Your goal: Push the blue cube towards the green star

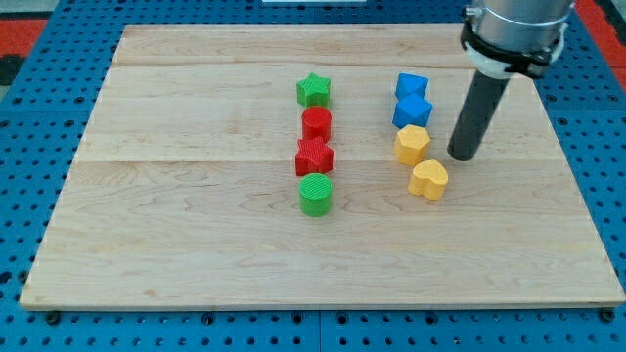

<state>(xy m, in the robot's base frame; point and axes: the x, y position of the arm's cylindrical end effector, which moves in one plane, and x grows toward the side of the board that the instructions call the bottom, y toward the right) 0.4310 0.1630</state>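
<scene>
My tip (463, 155) rests on the wooden table (196, 225), just to the view's right of the yellow hexagonal block (412, 144) and apart from it. There are no fingers on this arm, only the dark rod. Two blue blocks sit in the right column: the upper blue triangle (412, 86) touches the lower blue cube (412, 110), which touches the yellow hexagonal block; a yellow heart (428, 180) lies below. To the view's left stands a column: green star (314, 90) at the top, red cylinder (316, 123), red star-like block (314, 156), green cylinder (316, 195).
</scene>
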